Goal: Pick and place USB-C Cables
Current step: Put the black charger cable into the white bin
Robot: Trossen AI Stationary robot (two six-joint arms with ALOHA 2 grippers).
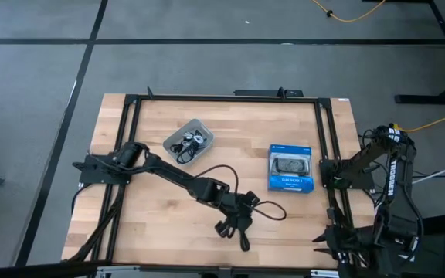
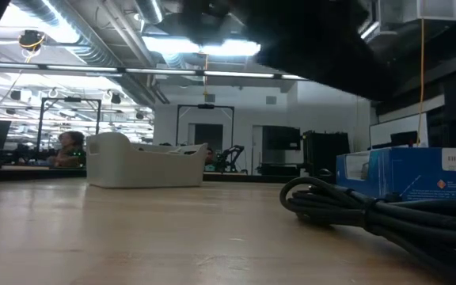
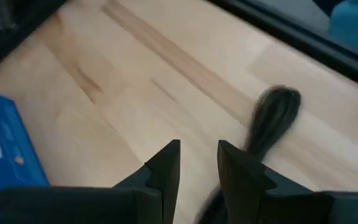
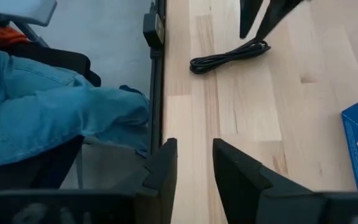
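Observation:
A black coiled USB-C cable [image 4: 229, 58] lies flat on the wooden table; it also shows in the low view [image 2: 355, 210] and the left wrist view [image 3: 273, 115]. My left gripper [image 3: 197, 158] is open with a narrow gap. It hovers over the table's near middle [image 1: 242, 230], and the cable runs past the outer side of one finger. Nothing is between the fingers. Several more cables [image 1: 188, 145] sit in the grey tray [image 1: 201, 125]. My right gripper [image 4: 194, 158] waits open at the table's near right corner [image 1: 338, 247].
A blue retail box [image 1: 290, 168] lies right of centre, just behind the cable in the low view [image 2: 418, 174]. A black frame rail [image 4: 156, 74] runs along the table edge. A person's legs in jeans [image 4: 55, 118] are beside the table. Bare wood lies left of the gripper.

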